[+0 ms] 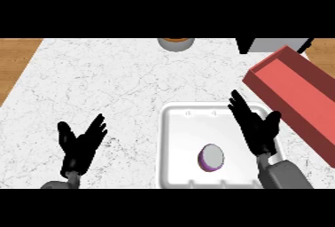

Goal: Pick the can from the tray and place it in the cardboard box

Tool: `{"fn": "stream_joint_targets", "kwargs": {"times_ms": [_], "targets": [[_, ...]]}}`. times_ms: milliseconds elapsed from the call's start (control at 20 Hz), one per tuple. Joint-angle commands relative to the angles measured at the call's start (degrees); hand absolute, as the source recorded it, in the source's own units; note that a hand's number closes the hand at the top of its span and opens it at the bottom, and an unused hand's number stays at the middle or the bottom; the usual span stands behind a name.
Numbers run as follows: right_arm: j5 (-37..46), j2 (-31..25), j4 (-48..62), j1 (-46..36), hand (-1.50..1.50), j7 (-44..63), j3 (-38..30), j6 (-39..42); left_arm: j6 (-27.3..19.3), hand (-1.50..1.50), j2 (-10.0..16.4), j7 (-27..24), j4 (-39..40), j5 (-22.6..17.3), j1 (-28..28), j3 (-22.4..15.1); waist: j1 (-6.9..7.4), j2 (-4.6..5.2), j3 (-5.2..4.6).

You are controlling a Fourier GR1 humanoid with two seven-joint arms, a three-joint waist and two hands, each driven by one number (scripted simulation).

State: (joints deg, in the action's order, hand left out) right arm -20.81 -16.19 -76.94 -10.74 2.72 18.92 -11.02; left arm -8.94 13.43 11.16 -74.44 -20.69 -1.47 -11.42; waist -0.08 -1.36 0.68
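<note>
Can [211,158] sits in the near half of the white tray [177,133]. Its grey end face is turned up and its purple wall shows at the lower edge. It appears upright or slightly tilted, so no long axis is judged to need aligning.

The right hand [258,131] hovers over the tray's right side, fingers [239,104] straight, slightly spread, holding nothing. The can lies behind those fingertips, toward the wrist and just beside the palm's left. The left hand [78,146] rests over the bare desk [118,80], fingers spread, well apart from the can. The right hand is nearer.

The red box [278,103] stands right of the right fingers, past the tray's rim. Far ahead of the fingers are a brown-topped round vessel [175,43] and a grey object [274,44]. Nothing stands between palm and can.
</note>
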Motion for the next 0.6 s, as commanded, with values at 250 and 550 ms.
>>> {"fn": "stream_joint_targets", "kwargs": {"times_ms": [250, 550], "targets": [[13.0, -11.8, -15.3, -4.0, -1.5, -4.4, -10.4, -16.8, 1.9, 0.0, 13.3, -11.4, -9.7, 12.2, -8.4, 1.0, -8.15, -3.87, -1.17], [28.3, -22.9, -26.7, 11.1, -1.5, 4.6, -4.2, -23.0, 4.2, 0.0, 15.3, -13.5, -14.4, 13.6, -8.2, -0.1, -6.55, -1.0, -1.1]]}}
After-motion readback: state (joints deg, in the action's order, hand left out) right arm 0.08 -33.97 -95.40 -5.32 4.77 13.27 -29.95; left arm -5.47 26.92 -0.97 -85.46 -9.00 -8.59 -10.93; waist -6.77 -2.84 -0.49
